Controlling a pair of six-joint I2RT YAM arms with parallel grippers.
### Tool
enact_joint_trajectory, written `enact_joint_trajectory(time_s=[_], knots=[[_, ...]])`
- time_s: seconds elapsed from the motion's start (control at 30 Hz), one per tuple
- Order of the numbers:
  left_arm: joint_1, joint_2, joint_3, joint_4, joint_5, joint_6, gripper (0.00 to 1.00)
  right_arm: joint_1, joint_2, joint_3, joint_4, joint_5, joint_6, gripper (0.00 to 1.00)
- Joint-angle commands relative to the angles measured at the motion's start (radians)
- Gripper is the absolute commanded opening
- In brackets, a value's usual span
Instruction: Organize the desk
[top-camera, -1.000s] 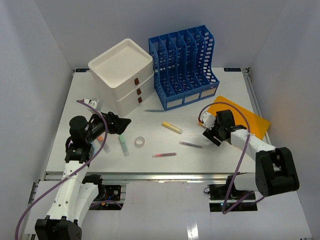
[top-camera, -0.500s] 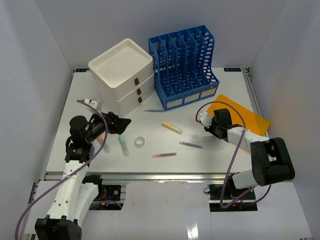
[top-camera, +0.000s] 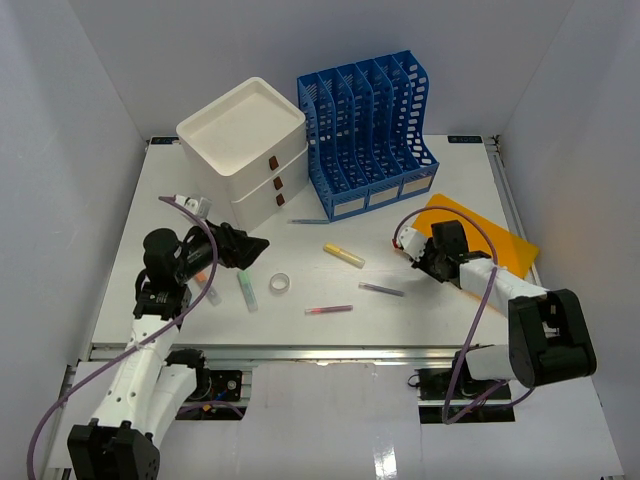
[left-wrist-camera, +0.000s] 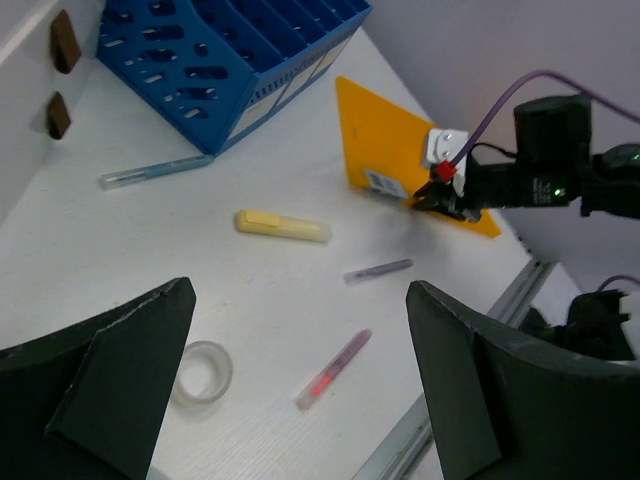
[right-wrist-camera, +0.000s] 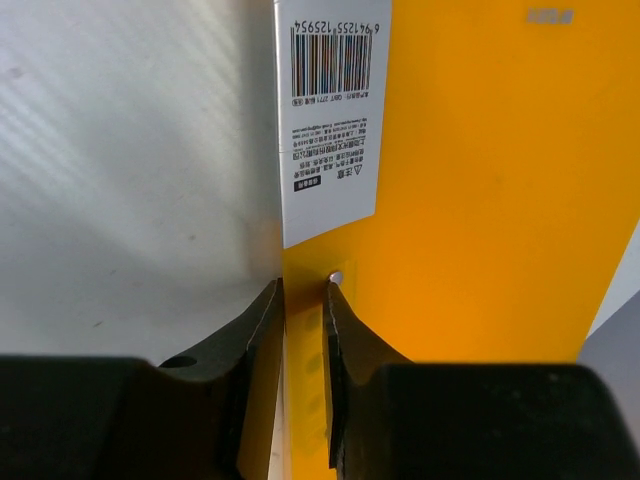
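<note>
The white desk (top-camera: 170, 205) carries loose stationery: a yellow highlighter (top-camera: 343, 255), a purple pen (top-camera: 381, 289), a red-banded pen (top-camera: 328, 309), a clear tape roll (top-camera: 280, 284), a green marker (top-camera: 247, 292) and a blue pen (top-camera: 305, 221). A yellow folder (top-camera: 490, 235) lies at the right. My right gripper (right-wrist-camera: 303, 285) is shut on the folder's (right-wrist-camera: 480, 200) near-left edge, just below its barcode label (right-wrist-camera: 330, 110). My left gripper (left-wrist-camera: 300, 290) hovers wide open above the desk's left half, holding nothing; the tape roll (left-wrist-camera: 200, 372) and red-banded pen (left-wrist-camera: 333, 369) lie below it.
A white three-drawer box (top-camera: 245, 150) stands at the back left, a blue file rack (top-camera: 370, 130) beside it. A metal rail (top-camera: 320, 352) runs along the front edge. White walls close in the sides and the back.
My right gripper slid up to the folder's edge and closed from wide to a narrow pinch on it. The left arm barely shifted and stays open.
</note>
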Motion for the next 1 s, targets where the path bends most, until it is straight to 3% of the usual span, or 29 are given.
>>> enact_joint_trajectory(time_s=[0.0, 0.1, 0.23, 0.47, 0.67, 0.97], knots=[[-0.127, 0.049, -0.025, 0.121, -0.003, -0.214, 0.98, 0.000, -0.142, -0.002, -0.164, -0.114, 0.021, 0.11], [-0.290, 0.113, -0.017, 0.165, -0.136, -0.298, 0.98, 0.000, -0.221, 0.007, -0.208, -0.145, 0.013, 0.10], [-0.428, 0.237, 0.021, 0.237, -0.270, -0.466, 0.96, 0.000, -0.281, 0.013, -0.234, -0.184, 0.000, 0.10], [-0.633, 0.584, 0.247, 0.249, -0.432, -0.610, 0.95, 0.000, -0.350, 0.035, -0.288, -0.230, -0.026, 0.09], [-0.689, 0.848, 0.420, 0.236, -0.475, -0.696, 0.96, 0.000, -0.439, 0.070, -0.355, -0.295, -0.050, 0.09], [-0.739, 1.050, 0.597, 0.220, -0.472, -0.740, 0.96, 0.000, -0.526, 0.119, -0.429, -0.377, -0.062, 0.09]])
